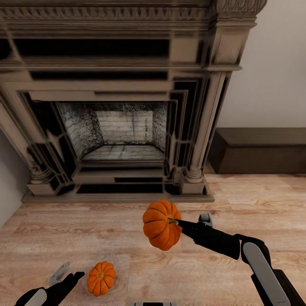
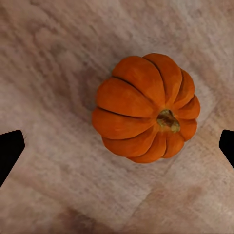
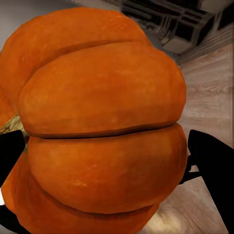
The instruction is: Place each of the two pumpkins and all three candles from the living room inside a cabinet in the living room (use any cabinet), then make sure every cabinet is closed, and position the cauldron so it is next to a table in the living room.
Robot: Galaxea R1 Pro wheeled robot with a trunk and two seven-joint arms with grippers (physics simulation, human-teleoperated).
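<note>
One pumpkin (image 1: 161, 225) is being pinched by the right gripper (image 1: 177, 223); the left gripper's (image 1: 70, 278) fingers are being held spread beside another pumpkin (image 1: 101, 278).

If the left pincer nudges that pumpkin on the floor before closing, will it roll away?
Probably a little. The pumpkin on the floor is round and sits upright, stem up, on smooth wooden floor, so a one-sided push could roll it. Its ribs look hard and rigid, giving the fingers grooves to seat in. The left pincer stands open astride it; closing evenly should trap it.
</note>
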